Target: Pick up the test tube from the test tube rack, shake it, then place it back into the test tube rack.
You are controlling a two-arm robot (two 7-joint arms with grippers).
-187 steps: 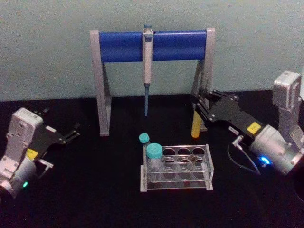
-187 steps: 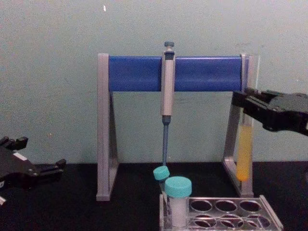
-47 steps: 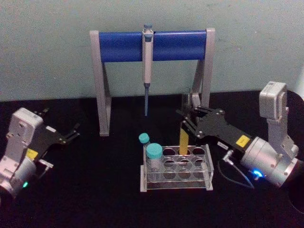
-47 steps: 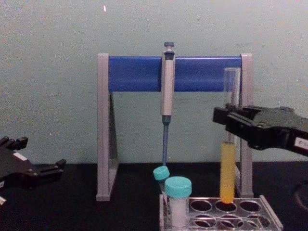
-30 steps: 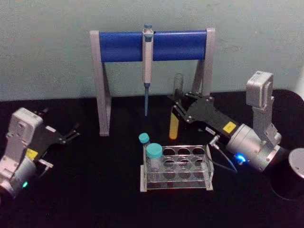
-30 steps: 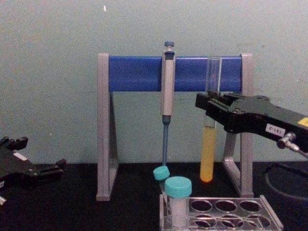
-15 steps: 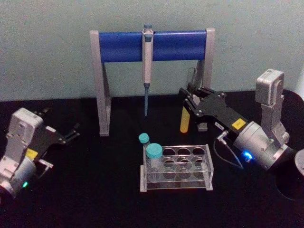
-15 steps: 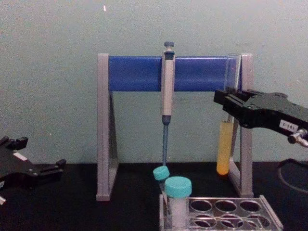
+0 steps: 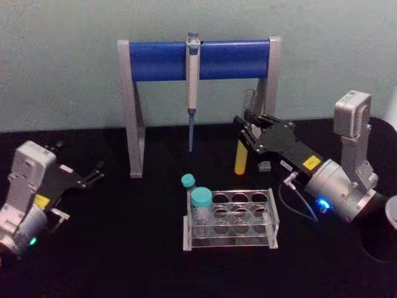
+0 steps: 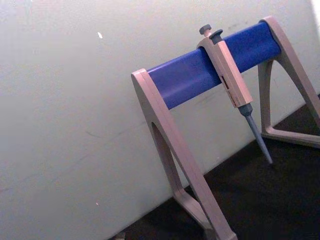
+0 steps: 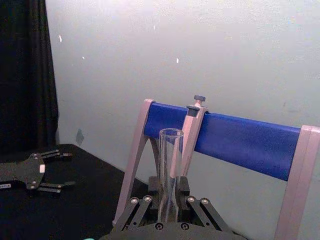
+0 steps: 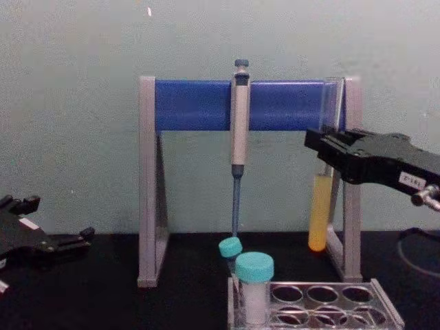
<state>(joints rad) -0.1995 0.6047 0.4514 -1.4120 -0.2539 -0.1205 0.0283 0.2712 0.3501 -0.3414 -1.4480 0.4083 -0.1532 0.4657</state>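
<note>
Chest view puts the test tube (image 12: 320, 206) right of centre, hanging clear of the black table (image 12: 103, 302) and above and behind the test tube rack (image 12: 385, 313), its yellow liquid filling the lower part and its open mouth overlapping the right end of the blue bar of the pipette stand (image 12: 196, 103). The right pincer (image 12: 324, 157) is clenched on the bare glass just above the liquid line, which I judge the sensible place to hold: dry, near the balance point, and away from the rim. The tube looks light and stiff but slick and brittle, so squeezing harder risks a crack while a loose hold risks a slide. With no cap, any hard or tilted shake could throw liquid out. It leans slightly in this frame. The nearest hard edge is the stand's grey right leg, which sits directly behind or beside the tube. I cannot tell from here whether a gap separates them. In the head view the tube (image 9: 240, 158) sits straight above the rack (image 9: 229, 243), with open dark table between. The rack's middle and right holes look free, while the teal-capped tubes (image 12: 254, 275) crowd its left end beneath the hanging pipette (image 12: 239, 124). The left pincer (image 9: 80, 164) rests released at the lower left, well apart.
</note>
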